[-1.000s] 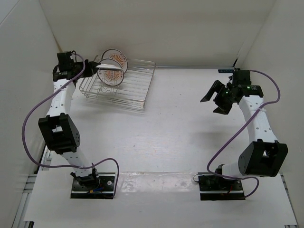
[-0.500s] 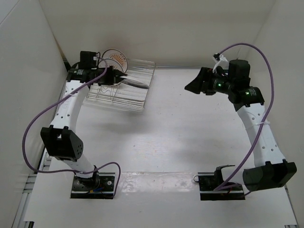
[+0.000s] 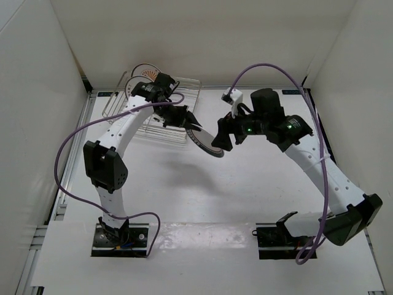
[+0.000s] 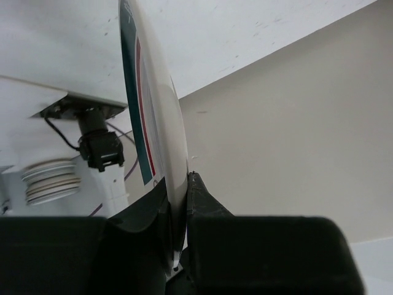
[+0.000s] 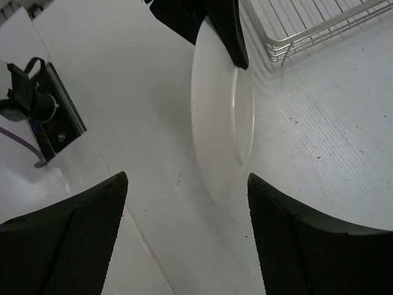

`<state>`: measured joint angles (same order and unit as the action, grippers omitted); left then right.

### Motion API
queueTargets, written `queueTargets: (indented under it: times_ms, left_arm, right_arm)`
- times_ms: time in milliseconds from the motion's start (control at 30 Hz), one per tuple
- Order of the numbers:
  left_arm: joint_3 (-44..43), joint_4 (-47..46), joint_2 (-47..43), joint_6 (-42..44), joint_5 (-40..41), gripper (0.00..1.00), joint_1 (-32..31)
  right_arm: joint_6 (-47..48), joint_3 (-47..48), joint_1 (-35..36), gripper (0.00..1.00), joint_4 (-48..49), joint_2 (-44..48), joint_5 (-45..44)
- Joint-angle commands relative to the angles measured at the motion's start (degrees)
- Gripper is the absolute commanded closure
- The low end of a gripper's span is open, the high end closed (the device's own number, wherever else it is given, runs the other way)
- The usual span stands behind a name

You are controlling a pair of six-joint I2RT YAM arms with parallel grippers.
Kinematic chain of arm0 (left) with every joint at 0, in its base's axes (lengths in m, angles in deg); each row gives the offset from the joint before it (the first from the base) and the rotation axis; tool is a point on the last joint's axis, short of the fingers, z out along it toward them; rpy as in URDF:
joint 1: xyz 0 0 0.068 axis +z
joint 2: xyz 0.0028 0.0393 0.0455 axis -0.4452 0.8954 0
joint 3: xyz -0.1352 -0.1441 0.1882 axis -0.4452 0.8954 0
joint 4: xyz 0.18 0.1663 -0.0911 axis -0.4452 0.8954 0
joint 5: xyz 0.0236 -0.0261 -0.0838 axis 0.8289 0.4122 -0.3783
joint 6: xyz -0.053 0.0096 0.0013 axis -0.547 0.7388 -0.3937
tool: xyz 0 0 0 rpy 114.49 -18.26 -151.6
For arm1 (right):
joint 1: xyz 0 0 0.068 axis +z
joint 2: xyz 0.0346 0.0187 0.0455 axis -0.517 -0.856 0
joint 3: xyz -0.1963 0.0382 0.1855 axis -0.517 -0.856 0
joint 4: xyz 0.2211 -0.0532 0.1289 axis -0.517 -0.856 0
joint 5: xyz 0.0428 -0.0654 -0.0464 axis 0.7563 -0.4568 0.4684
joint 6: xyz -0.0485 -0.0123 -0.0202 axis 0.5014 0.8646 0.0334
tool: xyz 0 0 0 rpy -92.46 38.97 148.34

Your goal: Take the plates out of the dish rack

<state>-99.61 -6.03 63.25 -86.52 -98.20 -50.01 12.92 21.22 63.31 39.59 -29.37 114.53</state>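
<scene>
left claw pinches the green-rimmed plate by its rim, right claw open just short of it. i'd square up on the free edge before squeezing.

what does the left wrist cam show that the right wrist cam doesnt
Only the left wrist view shows the small round white plate's dark green and red rim bands, seen edge-on. Only the right wrist view shows the plate's plain white underside, a corner of the silver wire dish rack beyond it, and the right gripper open, not touching the plate. Both show that same plate clamped at its rim by the left gripper.
</scene>
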Motion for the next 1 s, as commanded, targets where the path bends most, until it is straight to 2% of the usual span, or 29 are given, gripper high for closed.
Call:
queueTargets:
  times_ms: [0, 100, 133, 200, 333, 367, 400, 500, 567, 633, 667, 700, 733, 767, 800, 833, 867, 967]
  left_arm:
    - [-3.08, 2.13, -1.66, -0.69, -3.29, 0.99, -1.74]
    - [-2.73, -0.51, -2.09, -2.09, -3.2, 0.99, -3.58]
    - [-2.38, -1.56, -2.36, -3.05, -3.63, 0.99, -3.76]
    - [-0.19, -8.75, -3.32, -4.38, -4.25, 0.99, -5.16]
    - [1.58, -14.74, -3.94, -4.31, -6.53, 0.98, -6.05]
    - [1.67, -14.92, -3.85, -2.55, -6.89, 0.98, -5.61]
    - [2.54, -15.1, -3.85, -1.75, -8.63, 0.96, -5.35]
    - [5.08, -15.1, -4.81, 1.5, -10.31, 0.95, -4.03]
    - [6.15, -16.24, -5.34, 2.82, -10.67, 0.85, -3.68]
    - [6.77, -17.91, -5.79, 5.87, -11.11, 0.62, -3.32]
    - [5.37, -16.0, -5.52, 7.12, -11.02, 0.36, -2.97]
    - [4.49, -14.42, -5.26, 8.61, -10.85, 0.27, -1.58]
    - [3.44, -11.62, -5.17, 14.46, -9.8, 0.17, -0.96]
    - [-0.66, -7.24, -4.39, 17.12, -9.18, 0.04, -0.08]
    - [-2.36, -4.58, -4.03, 19.94, -8.22, 0.02, 1.24]
    - [-3.85, 1.62, -3.85, 27.97, -6.12, 0.01, 2.99]
    - [-6.74, 3.42, -4.03, 30.57, -3.75, 0.0, 4.4]
    - [-4.5, 6.17, -6.74, 40.78, 3.54, 0.0, 7.74]
  right_arm:
    - [4.98, 0.14, 3.49, 0.19, -0.97, -0.78, -4.98]
    - [5.25, -1.89, 5.25, 0.28, -1.4, -1.13, -9.11]
    - [4.99, -2.08, 5.78, 0.38, -1.93, -1.21, -10.69]
    - [3.24, -3.12, 6.22, 0.48, -2.02, -0.61, -14.55]
    - [-0.72, -6.29, 5.61, 1.0, 0.26, 1.67, -20.79]
    - [-1.25, -6.38, 5.43, 1.0, 0.26, 1.95, -26.12]
    - [-5.17, -6.56, 5.17, 1.0, 0.09, 2.3, -26.43]
    - [-8.97, -7.0, 3.86, 1.0, -0.7, 3.09, -29.07]
    - [-11.18, -8.14, 3.06, 1.0, -1.75, 3.09, -28.2]
    - [-15.29, -8.31, 1.13, 1.0, -1.4, 3.09, -27.84]
    - [-16.19, -8.4, 0.43, 1.0, -1.84, 2.83, -28.01]
    - [-18.89, -8.41, -2.01, 1.0, -2.19, 3.0, -29.41]
    - [-20.05, -8.75, -2.91, 1.0, -2.63, 3.09, -29.94]
    - [-21.11, -9.98, -5.88, 1.0, -3.42, 3.53, -30.21]
    - [-22.94, -10.6, -6.77, 1.0, -3.51, 3.88, -30.21]
    - [-24.62, -11.21, -7.74, 1.0, -3.34, 4.23, -28.56]
    - [-25.5, -12.0, -10.71, 1.0, -3.69, 4.41, -27.5]
    - [-29.63, -16.47, -14.76, 1.0, -3.69, 3.97, -21.88]
